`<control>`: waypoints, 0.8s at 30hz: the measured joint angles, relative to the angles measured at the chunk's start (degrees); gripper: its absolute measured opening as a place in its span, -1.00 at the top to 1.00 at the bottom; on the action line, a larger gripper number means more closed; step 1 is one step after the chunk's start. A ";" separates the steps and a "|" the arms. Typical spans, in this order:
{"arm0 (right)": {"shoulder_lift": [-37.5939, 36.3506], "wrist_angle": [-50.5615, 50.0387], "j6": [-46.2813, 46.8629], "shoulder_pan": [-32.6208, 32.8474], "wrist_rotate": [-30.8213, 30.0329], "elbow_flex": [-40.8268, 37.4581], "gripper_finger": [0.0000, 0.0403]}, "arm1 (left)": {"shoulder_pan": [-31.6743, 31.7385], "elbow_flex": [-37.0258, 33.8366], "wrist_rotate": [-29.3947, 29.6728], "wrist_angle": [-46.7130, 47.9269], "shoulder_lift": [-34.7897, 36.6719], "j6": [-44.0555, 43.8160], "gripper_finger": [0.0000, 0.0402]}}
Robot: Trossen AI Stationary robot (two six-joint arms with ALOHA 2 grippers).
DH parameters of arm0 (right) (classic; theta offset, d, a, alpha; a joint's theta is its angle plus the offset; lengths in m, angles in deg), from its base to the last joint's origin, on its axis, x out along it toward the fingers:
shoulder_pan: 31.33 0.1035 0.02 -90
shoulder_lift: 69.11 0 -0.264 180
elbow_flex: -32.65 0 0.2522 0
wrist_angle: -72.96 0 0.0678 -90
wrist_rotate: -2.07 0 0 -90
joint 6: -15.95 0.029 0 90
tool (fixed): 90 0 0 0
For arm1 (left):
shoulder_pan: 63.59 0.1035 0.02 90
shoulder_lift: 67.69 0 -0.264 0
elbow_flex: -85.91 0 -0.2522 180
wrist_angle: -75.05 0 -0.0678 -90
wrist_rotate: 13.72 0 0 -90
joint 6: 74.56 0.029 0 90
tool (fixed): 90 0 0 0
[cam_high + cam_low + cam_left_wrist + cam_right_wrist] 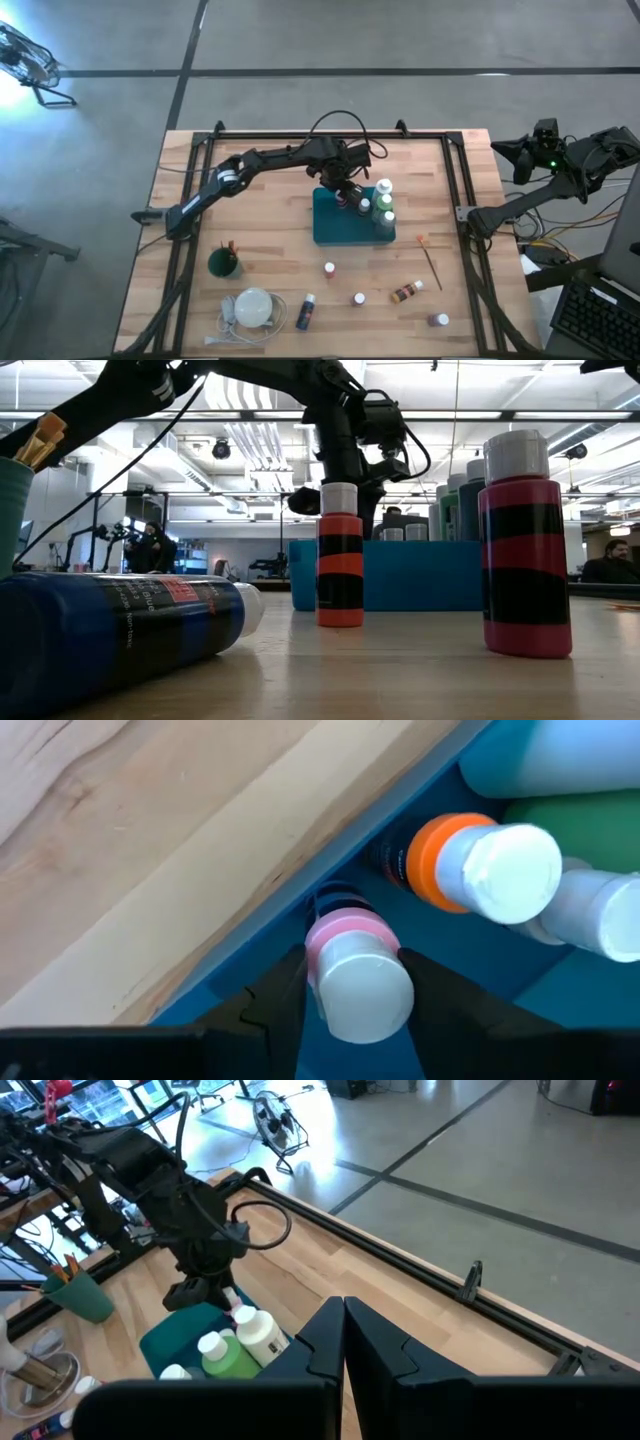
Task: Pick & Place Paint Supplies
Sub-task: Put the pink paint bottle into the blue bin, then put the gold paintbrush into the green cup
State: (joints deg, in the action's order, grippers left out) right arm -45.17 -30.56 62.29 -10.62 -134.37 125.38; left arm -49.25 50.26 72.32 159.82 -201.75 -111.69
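Observation:
My left gripper [343, 197] reaches down into the teal tray [330, 230], near its far edge. It is shut on a pink paint bottle [352, 970] with a white cap. An orange-collared bottle [470, 860] stands beside it, with green and pale bottles [384, 208] along the tray's right side. Several more paint bottles [329, 269] [406, 292] and a thin brush [431, 260] lie on the table in front of the tray. My right gripper [345, 1342] is shut on nothing and waits raised beyond the table's right edge [510, 152]. My left gripper pinches the pink bottle between its two fingers [290, 990], at the pink shoulder [335, 932] just under the white cap. The fingers come from above, pointing steeply down. The bottle stands about upright inside the tray, close to its wall; its base is hidden.
A green cup with brushes [224, 262] and a white round disc with a cord [254, 306] sit at the near left. Two red-and-black bottles [340, 555] [525, 545] and a lying blue bottle [120, 630] fill the low view's foreground. Black rails frame the table.

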 joint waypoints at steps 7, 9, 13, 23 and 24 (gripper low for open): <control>0.00 0.00 -0.01 0.00 0.00 -0.01 0.96 | 0.22 0.00 0.15 -0.05 0.00 -0.55 0.21; 0.00 0.02 -0.01 0.00 0.00 -0.01 0.96 | 0.21 0.00 0.14 -0.05 0.00 -0.76 0.18; -0.01 0.01 -0.01 0.00 0.00 -0.01 0.96 | 0.22 -0.01 -0.05 -0.12 0.00 -0.91 0.01; 0.00 0.02 -0.01 0.00 0.00 0.01 0.96 | 0.22 1.78 -1.59 -0.32 0.11 -0.47 -0.14; -0.01 0.02 -0.01 0.00 0.00 -0.01 0.96 | 0.22 2.70 -1.60 -0.25 0.11 -0.29 -0.14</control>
State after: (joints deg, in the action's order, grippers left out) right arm -45.18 -30.54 62.28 -10.62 -134.37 125.38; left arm -49.03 52.95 70.71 159.57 -201.64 -111.98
